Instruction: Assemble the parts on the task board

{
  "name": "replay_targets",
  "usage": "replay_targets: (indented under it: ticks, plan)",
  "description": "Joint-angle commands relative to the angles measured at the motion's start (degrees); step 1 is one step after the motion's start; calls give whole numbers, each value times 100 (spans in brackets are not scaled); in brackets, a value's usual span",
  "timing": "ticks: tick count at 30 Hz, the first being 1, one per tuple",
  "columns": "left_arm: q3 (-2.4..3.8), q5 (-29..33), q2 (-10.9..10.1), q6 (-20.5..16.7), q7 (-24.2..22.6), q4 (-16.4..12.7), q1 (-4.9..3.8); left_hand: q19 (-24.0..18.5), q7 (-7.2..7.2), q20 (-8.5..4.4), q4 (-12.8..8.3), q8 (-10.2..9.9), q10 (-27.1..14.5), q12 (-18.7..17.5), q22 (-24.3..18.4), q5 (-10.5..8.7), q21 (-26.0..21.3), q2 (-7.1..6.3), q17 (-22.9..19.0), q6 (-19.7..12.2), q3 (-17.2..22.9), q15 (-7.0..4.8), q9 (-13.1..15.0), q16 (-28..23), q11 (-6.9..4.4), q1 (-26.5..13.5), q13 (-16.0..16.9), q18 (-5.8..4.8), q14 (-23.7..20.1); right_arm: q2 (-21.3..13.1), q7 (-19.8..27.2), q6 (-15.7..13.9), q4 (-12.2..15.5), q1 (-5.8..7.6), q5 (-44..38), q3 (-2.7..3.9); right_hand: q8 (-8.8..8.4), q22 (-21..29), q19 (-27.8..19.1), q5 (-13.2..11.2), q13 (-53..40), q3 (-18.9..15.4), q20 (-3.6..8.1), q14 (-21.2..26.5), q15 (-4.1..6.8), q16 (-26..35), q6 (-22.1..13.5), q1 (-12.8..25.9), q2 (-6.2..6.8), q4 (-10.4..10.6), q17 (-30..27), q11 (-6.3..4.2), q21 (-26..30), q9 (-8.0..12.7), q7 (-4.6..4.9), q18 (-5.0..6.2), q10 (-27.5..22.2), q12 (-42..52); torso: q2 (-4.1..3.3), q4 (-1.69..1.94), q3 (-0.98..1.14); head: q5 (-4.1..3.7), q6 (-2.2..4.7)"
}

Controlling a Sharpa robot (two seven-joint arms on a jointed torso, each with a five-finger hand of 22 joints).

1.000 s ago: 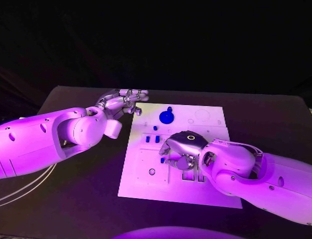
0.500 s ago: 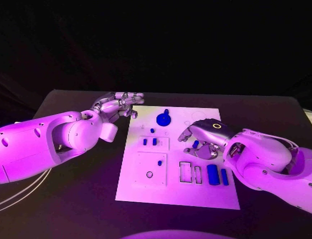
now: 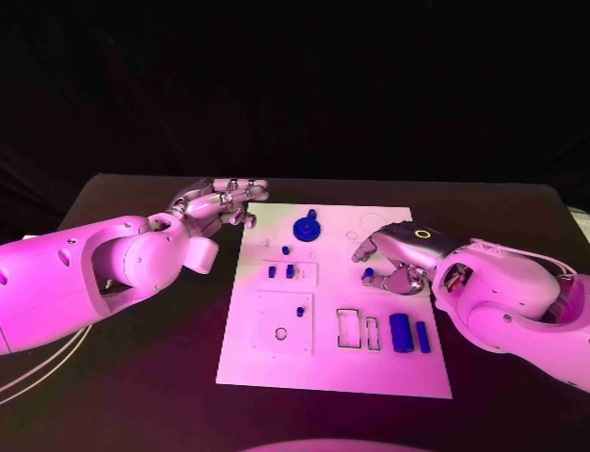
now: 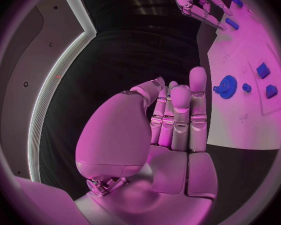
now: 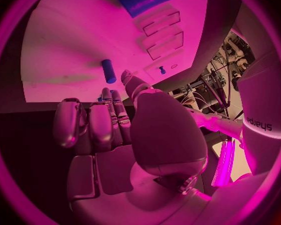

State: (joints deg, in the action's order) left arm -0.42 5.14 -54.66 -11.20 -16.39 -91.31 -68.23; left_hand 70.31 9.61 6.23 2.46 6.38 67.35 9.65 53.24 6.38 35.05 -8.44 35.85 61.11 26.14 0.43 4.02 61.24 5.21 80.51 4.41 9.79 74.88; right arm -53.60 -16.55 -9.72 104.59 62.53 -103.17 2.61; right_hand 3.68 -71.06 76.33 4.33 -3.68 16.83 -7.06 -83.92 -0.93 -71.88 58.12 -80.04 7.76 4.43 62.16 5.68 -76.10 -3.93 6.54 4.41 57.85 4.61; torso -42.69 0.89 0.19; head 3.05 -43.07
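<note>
So the white board [image 3: 275, 353] sits mid-counter [image 3: 132, 395], blue parts [image 3: 401, 331] on it. Left hand [image 3: 220, 202] hovers at its far-left corner, fingers together, empty. Right hand [image 3: 383, 259] curls over the board's right side; can't tell if it's pinching anything.

Both arms have smooth, rounded white shells, bulging like fat pods near the wrists. The left arm [image 3: 78, 273] carries small dark oval holes along its shell, and thin pale cables hang below it. The right arm [image 3: 539, 311] shows a slotted opening near the wrist. The right robot hand [image 3: 392, 256] bears a small glowing ring on its back. The left robot hand [image 3: 220, 202] is silver, built of jointed metal segments.
</note>
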Motion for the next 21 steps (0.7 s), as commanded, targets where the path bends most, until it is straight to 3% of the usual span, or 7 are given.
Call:
replay_targets:
  ticks: [1, 9, 21]
  plan:
    - [3, -25, -1, 128, -16, -18, -1, -10, 11, -11, -14, 17, -32, 27, -5, 0, -20, 41, -5, -38, -3, -4, -7, -35, 13, -2, -3, 41, -54, 33, -87, 242, -28, -1, -141, 0, 16, -10, -4, -1, -9, -31, 43, -146, 13, -8, 61, -68, -51, -4, 0, -12, 13, -3, -22, 44, 166, 74, -3, 7, -3, 0, -4]
    - [2, -27, -13, 129, -17, -20, -1, -10, 11, -11, -14, 17, -32, 27, -5, 0, -20, 41, -5, -38, -3, -4, -7, -35, 13, -2, -3, 41, -54, 73, -182, 464, -100, -7, -232, -3, 67, -59, 41, 5, -3, 63, 63, -159, 38, -44, 327, -142, -141, 28, 32, -53, -22, -27, 33, 33, 565, 202, -1, -3, -2, -20, -6]
    - [2, -28, -15, 53, -69, -16, -1, -6, 10, -10, -20, 21, -33, 36, -1, 0, -15, 47, 1, -36, -10, -4, -6, -29, 11, -3, -3, 39, -52, 105, -223, 509, -118, -10, -308, -3, 71, -64, 46, 5, 5, 107, 72, -159, 47, -46, 381, -166, -157, 34, 29, -65, -25, -29, 35, 32, 617, 196, -1, -2, 7, -43, 0]
